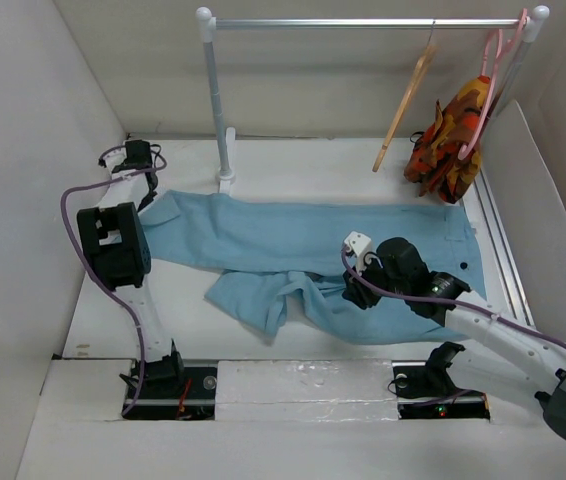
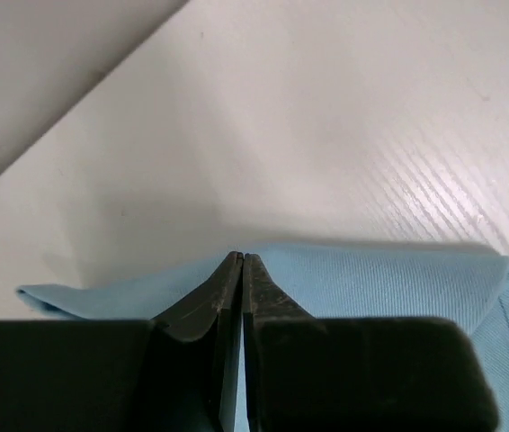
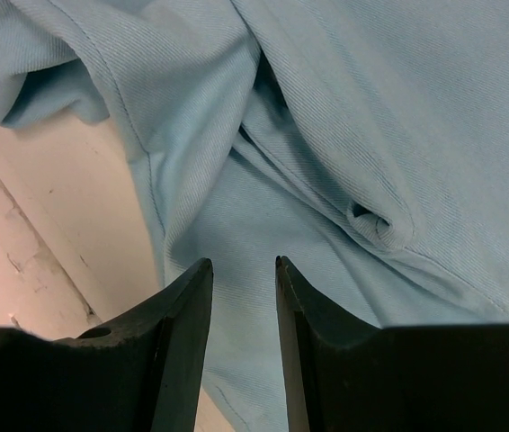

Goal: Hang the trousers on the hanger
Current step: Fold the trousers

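1. Nearest the bases, the right gripper point(image 3: 241, 263) hangs over the near edge of the trousers point(image 1: 293, 240). Its jaws stand a narrow way apart and hold nothing. Under them lie loose folds and a small pucker of cloth.
2. The trousers lie flat on the table point(image 1: 193, 340), in the middle of it. The waistband is at the right, with the dark button point(image 1: 463, 264) showing. The legs run off to the left, and one leg is doubled back toward the near side in a rumpled heap.
3. At the far left, the left gripper point(image 2: 241, 259) sits at a leg hem with its jaws pressed together. The tips meet right at the cloth edge, and I cannot tell whether any cloth is caught between them.
4. Judged from the folds, the cloth is soft, light and limp. It will sag and slide, so a pinch on a hem or the thicker waistband should hold better than one on a flat single layer.
5. Farthest off, the hanger point(image 1: 403, 105) dangles from the rail point(image 1: 363, 22), well apart from the trousers. Beside it is a pink hanger point(image 1: 498, 70) carrying a patterned garment point(image 1: 448, 140).
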{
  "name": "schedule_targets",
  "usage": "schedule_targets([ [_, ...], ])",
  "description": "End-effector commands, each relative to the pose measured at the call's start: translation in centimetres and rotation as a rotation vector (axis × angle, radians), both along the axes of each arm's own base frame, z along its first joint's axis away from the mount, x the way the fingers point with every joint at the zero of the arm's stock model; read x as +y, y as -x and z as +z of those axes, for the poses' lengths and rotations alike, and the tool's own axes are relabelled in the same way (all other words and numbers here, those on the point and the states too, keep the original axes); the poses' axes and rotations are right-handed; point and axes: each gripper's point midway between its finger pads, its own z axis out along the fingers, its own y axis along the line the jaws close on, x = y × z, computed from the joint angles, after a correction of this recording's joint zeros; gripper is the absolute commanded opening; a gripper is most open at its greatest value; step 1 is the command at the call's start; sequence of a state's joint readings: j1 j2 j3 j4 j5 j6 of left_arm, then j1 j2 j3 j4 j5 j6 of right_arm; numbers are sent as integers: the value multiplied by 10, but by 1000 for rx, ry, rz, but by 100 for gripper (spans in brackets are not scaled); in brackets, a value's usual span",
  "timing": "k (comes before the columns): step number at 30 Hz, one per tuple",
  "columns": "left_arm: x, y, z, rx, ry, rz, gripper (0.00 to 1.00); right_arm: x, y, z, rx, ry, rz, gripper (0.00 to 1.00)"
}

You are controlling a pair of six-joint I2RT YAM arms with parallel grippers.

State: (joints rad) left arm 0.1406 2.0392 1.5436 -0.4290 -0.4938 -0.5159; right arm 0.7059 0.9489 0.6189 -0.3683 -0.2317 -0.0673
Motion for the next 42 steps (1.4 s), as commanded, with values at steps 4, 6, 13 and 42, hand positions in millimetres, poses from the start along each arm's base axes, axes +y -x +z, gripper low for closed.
schedule_targets([
  [4, -48, -17, 62, -169, 74, -202, 16, -2, 0, -2, -6, -5, 18, 40],
  [6, -82, -15, 53, -154, 103, -291, 37, 1, -1, -2, -9, -17, 26, 40],
  [13, -82, -14, 21, -26, 30, -295, 42, 5, -2, -3, -6, -15, 48, 40],
  [42, -7, -46, 119, -228, -39, -42, 71, 3, 3, -5, 21, -7, 52, 40],
])
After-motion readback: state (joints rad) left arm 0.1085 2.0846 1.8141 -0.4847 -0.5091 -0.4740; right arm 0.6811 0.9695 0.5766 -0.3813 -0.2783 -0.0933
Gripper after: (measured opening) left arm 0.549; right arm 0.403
